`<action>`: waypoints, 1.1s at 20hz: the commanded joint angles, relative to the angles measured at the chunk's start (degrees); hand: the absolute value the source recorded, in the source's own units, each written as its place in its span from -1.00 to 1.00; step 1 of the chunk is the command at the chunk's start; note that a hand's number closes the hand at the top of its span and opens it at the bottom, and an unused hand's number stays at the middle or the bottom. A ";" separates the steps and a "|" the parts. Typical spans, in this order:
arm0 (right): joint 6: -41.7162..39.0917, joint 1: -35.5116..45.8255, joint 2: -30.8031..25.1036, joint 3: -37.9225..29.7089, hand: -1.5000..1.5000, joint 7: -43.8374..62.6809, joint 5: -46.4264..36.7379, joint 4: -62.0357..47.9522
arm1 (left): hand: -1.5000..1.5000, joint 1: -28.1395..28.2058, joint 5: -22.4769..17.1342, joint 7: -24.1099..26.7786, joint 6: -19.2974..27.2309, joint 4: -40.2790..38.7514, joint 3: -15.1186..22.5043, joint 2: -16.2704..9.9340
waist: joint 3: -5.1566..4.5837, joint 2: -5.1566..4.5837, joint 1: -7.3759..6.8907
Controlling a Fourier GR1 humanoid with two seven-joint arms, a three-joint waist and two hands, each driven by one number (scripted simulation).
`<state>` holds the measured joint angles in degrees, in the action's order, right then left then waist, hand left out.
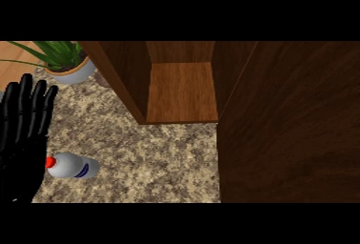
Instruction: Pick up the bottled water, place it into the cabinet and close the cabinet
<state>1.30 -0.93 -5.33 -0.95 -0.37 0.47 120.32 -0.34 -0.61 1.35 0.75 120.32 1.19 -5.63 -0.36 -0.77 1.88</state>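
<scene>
Your left hand (25, 138) stands spread, fingers up; beside it the bottled water (72, 166) stands upright, red cap on top.

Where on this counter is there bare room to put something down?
The widest free patch of speckled counter lies between the bottled water and the open cabinet door, in front of the cabinet shelf, which is bare too. The left side is crowded: the open left hand rests there, beside the bottle, with the potted plant behind.
</scene>
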 commanded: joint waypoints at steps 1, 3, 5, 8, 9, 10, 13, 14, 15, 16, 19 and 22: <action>1.00 -1.90 0.74 1.00 -1.00 2.62 -1.50 4.66 | -1.00 0.10 -1.31 2.16 -0.73 -2.20 -2.73 -0.22 | 0.35 0.82 -1.73; -0.32 -1.23 0.21 -0.57 -1.00 1.70 1.31 4.13 | -1.00 3.65 -0.51 -1.75 1.65 3.84 -3.77 0.02 | 0.36 0.88 -2.06; -2.24 -6.88 0.63 0.50 -1.00 0.52 3.50 9.46 | -1.00 8.41 -1.91 0.38 1.00 7.06 -8.31 -1.71 | 0.36 1.08 -2.17; -2.97 -9.29 2.26 7.36 -1.00 12.03 5.99 7.76 | -1.00 12.88 -8.15 -7.01 1.36 3.15 -8.87 1.34 | 0.22 1.14 -3.27; -3.19 -12.16 2.32 7.92 -1.00 11.91 6.14 10.54 | -1.00 13.52 -7.31 -7.91 2.70 4.46 -8.00 2.59 | 0.32 1.15 -2.20; -4.53 -13.58 0.98 7.39 -1.00 13.92 8.61 13.86 | -1.00 15.54 -9.16 -9.82 1.93 7.16 -8.46 2.19 | 0.34 1.24 -2.15; -4.16 -18.55 2.33 10.30 -1.00 13.17 6.88 16.87 | -1.00 20.53 -9.33 -11.85 1.49 14.16 -8.67 2.28 | 0.37 1.06 -2.11; -5.03 -20.44 0.15 8.23 -1.00 16.87 10.05 23.08 | -1.00 18.57 -7.41 -16.26 4.02 15.69 -6.25 3.11 | 0.39 1.08 -1.59; -4.57 -19.71 0.72 7.95 -1.00 17.40 10.19 22.33 | -1.00 19.90 -6.70 -10.90 1.83 12.19 -6.98 3.49 | 0.36 0.93 -1.80; -2.68 -22.00 3.48 15.20 -1.00 15.70 2.33 23.10 | -1.00 20.61 -7.43 -15.84 2.74 18.40 -7.51 2.40 | 0.36 1.00 -1.90; -6.61 -28.42 1.69 12.41 -1.00 12.00 6.38 24.10 | -1.00 23.47 -4.56 -15.85 3.87 19.02 -4.69 4.88 | 0.39 1.02 -1.63; -3.68 -28.01 3.89 16.73 -1.00 13.96 3.00 25.87 | -1.00 29.35 -5.67 -11.51 1.20 18.56 -6.17 5.54 | 0.33 1.05 -1.97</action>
<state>-3.35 -24.64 -3.03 11.82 12.77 5.75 140.66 23.24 -6.14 -13.01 3.74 138.07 -4.56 -1.32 0.00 0.24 0.02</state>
